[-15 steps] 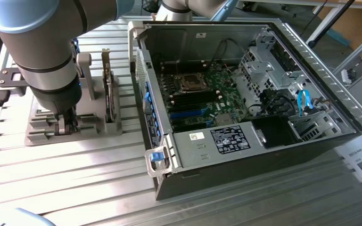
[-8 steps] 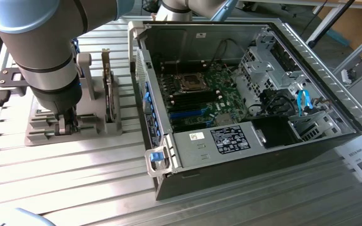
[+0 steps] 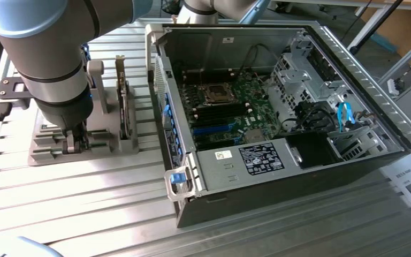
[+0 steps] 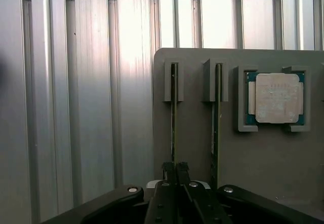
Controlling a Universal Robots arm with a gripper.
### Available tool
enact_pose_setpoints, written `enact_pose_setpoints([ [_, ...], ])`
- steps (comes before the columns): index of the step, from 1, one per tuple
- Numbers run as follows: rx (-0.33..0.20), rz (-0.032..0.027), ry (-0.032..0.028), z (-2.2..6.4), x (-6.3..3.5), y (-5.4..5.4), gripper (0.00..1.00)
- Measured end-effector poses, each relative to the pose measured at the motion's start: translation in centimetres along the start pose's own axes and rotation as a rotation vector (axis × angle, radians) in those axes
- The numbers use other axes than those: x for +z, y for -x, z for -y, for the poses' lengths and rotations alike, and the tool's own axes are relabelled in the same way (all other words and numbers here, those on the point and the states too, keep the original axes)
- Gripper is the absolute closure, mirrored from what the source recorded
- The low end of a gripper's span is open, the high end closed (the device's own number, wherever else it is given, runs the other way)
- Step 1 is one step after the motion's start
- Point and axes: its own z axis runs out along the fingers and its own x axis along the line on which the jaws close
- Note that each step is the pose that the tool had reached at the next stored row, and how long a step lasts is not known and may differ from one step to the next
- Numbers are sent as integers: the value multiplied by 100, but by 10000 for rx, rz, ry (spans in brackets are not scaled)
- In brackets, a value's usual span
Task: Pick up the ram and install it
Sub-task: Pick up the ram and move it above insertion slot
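Note:
Two rams stand on edge in slots of a grey holder (image 4: 195, 143). In the wrist view my gripper (image 4: 175, 169) is down over the middle of one ram (image 4: 173, 112), its fingers (image 4: 167, 169) pressed together on the thin green board. The other ram (image 4: 217, 117) stands free beside it. In the exterior view the gripper (image 3: 75, 145) reaches down onto the holder (image 3: 45, 155) at that view's left, well apart from the open computer case (image 3: 277, 176). The motherboard (image 3: 227, 110) lies inside the case with its long memory slots (image 3: 216, 113) exposed.
A square silver processor chip (image 4: 277, 98) sits in a pocket of the holder beside the rams. A dark expansion card (image 3: 123, 104) stands upright on the holder close to my arm. Drive cages and cables (image 3: 344, 115) fill the case's right side. The table (image 3: 84, 214) is ribbed aluminium.

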Motion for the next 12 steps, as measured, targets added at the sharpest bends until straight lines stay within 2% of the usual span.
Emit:
enact_pose_setpoints([
  [12, 0, 0, 0, -1, -19, 1, 88],
])
